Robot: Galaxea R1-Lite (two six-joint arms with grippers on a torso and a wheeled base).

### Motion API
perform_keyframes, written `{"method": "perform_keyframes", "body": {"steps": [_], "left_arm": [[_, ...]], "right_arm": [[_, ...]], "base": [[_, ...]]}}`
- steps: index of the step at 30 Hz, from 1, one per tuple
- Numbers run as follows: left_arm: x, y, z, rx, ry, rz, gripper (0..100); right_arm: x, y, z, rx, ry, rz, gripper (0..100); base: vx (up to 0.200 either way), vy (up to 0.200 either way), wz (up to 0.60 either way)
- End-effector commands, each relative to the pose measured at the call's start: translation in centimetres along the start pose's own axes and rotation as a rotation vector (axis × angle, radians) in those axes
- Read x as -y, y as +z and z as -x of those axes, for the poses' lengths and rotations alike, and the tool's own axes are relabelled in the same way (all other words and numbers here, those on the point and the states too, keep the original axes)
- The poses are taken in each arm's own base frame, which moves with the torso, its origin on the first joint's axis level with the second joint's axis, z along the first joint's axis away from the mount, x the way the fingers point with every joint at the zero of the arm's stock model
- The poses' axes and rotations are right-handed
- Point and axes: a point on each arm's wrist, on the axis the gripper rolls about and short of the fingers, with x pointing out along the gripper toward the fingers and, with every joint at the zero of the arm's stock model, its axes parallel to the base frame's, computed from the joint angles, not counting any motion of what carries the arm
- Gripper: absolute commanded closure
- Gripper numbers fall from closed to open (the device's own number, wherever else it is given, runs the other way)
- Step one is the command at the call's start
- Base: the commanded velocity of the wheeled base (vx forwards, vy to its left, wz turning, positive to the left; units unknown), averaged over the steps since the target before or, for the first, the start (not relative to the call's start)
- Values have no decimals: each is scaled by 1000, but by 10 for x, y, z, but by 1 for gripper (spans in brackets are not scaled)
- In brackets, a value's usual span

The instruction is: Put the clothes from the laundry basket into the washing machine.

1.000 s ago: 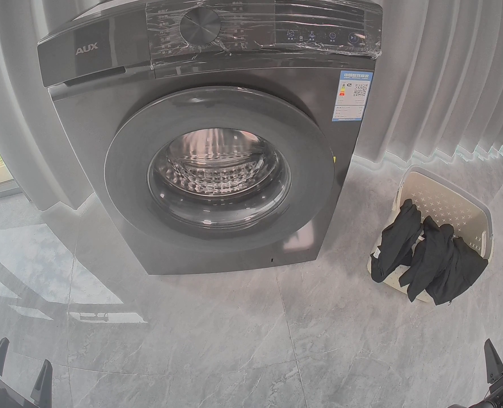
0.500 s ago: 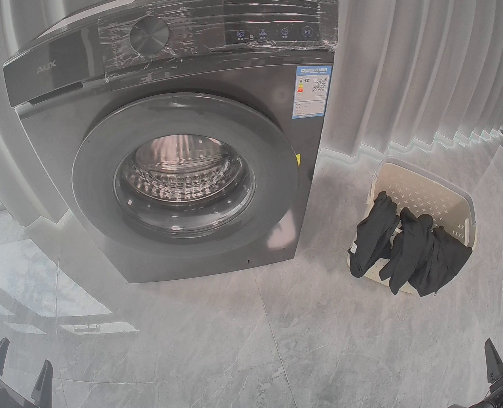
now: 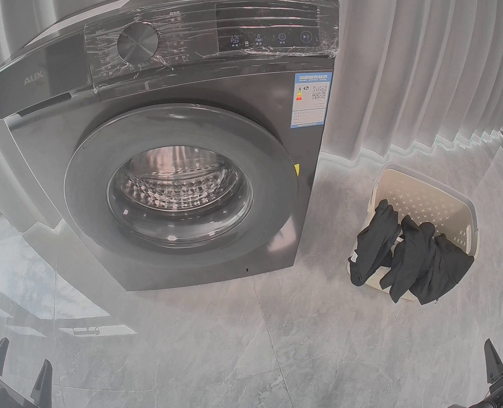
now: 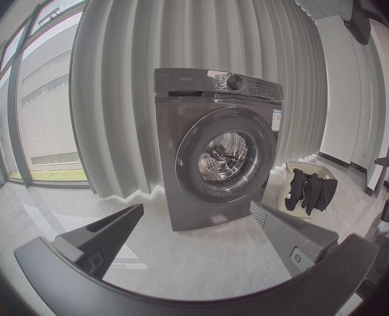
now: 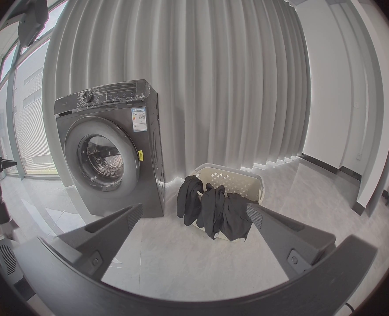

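My head camera has swung since a second ago, so the whole scene sits further left in the head view; the things themselves have not moved on the floor (image 3: pixel 263 341). Both of my arms stay low at the near corners of that view, just as before.

My left end effector (image 4: pixel 194 209) has its fingers spread wide and holds nothing, hanging above the tiles in front of the washing machine (image 3: pixel 166 137). My right end effector (image 5: pixel 193 209) is spread just as wide, also holding nothing and touching nothing.

The washing machine's round door (image 3: pixel 180 194) is closed flat against the front. The laundry basket (image 3: pixel 427 199) stands on the floor just to the machine's right, before the curtain (image 3: pixel 421 58). The black clothes (image 3: pixel 416 256) lie in it, draped over its near rim.
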Motion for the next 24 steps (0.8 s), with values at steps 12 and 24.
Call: {"method": "perform_keyframes", "body": {"steps": [12,24], "left_arm": [[0,-5,0,-1,-1,0,0],[0,-5,0,-1,-1,-1,0]], "right_arm": [[0,-5,-1,-13,1,0,0],[0,-5,-1,-13,1,0,0]], "base": [[33,0,-250],[117,0,0]]}}
